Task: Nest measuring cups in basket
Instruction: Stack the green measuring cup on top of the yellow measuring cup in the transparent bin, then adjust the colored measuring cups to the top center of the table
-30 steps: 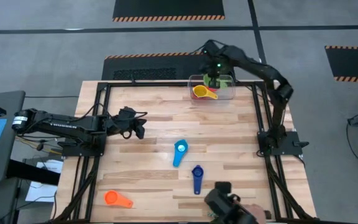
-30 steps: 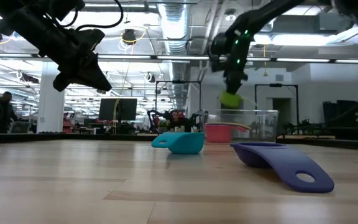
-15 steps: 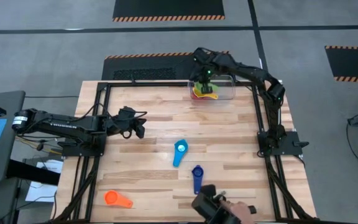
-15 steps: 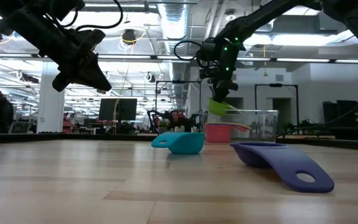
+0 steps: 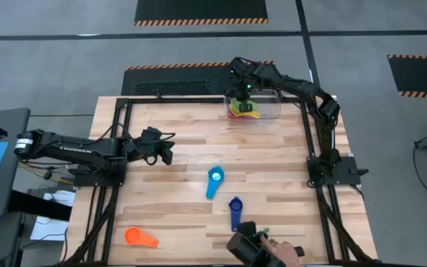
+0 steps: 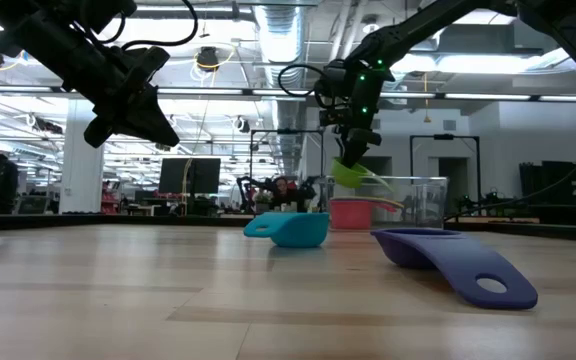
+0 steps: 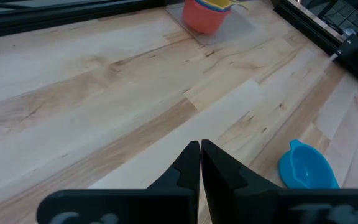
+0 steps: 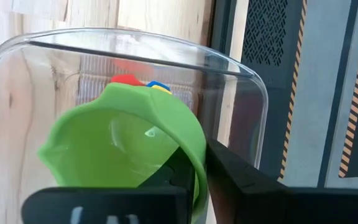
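My right gripper (image 5: 242, 98) is opening to let go of a green measuring cup (image 8: 120, 140) over the left end of the clear basket (image 5: 271, 111) at the table's far edge. A red cup with a yellow one nested in it (image 5: 235, 113) rests on the basket's floor below the green cup (image 6: 352, 174). A light blue cup (image 5: 214, 178), a dark blue cup (image 5: 235, 211) and an orange cup (image 5: 138, 237) lie on the table. My left gripper (image 5: 165, 154) is shut and empty, above the table's left middle. My right gripper is letting go of the green cup at its side wall at the rim (image 8: 195, 157), one finger inside the bowl and one outside. The fingers come from above, pointing down. The cup hangs tilted, clear of the cups in the basket (image 6: 418, 200).
A person's hand with a dark object (image 5: 262, 248) is at the table's near edge, close to the dark blue cup (image 6: 453, 262). A black frame (image 5: 199, 100) runs around the table. Bare wood lies between the basket and the light blue cup (image 6: 293, 228).
My right gripper has carried the green cup toward the table's left and a little down, over the basket's left end, and the cup now hangs tilted. The hand at the near edge has shifted left.
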You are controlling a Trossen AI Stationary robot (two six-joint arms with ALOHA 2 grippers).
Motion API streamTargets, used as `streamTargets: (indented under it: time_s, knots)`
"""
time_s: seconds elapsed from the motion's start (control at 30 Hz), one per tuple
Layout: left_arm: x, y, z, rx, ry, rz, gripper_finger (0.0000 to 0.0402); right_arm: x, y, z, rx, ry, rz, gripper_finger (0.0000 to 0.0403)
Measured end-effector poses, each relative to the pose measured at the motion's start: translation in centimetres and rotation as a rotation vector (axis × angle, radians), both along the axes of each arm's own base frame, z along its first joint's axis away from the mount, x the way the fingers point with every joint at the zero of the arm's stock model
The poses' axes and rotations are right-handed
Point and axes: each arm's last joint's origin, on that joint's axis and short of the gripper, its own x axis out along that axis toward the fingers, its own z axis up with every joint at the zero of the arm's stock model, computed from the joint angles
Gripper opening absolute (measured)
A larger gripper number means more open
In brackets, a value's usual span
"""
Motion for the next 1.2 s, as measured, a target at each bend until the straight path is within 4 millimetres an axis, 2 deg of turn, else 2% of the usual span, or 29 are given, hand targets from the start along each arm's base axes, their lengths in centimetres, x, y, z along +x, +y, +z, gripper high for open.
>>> streamTargets:
  time_s: [0.47, 1.0, 1.2]
  knots:
    - [0.00, 0.00, 0.00, 0.000, 0.000, -0.001, 0.0000, -0.29, 0.25, -0.17, 0.027, 0.034, -0.002, 0.0067]
    - [0.00, -0.01, 0.00, -0.001, 0.000, -0.002, 0.0000, -0.45, 0.30, -0.23, 0.027, 0.054, -0.026, 0.0140]
    - [0.01, -0.01, 0.00, -0.002, 0.000, -0.002, 0.0000, -0.38, 0.37, -0.20, 0.000, 0.054, -0.171, 0.0139]
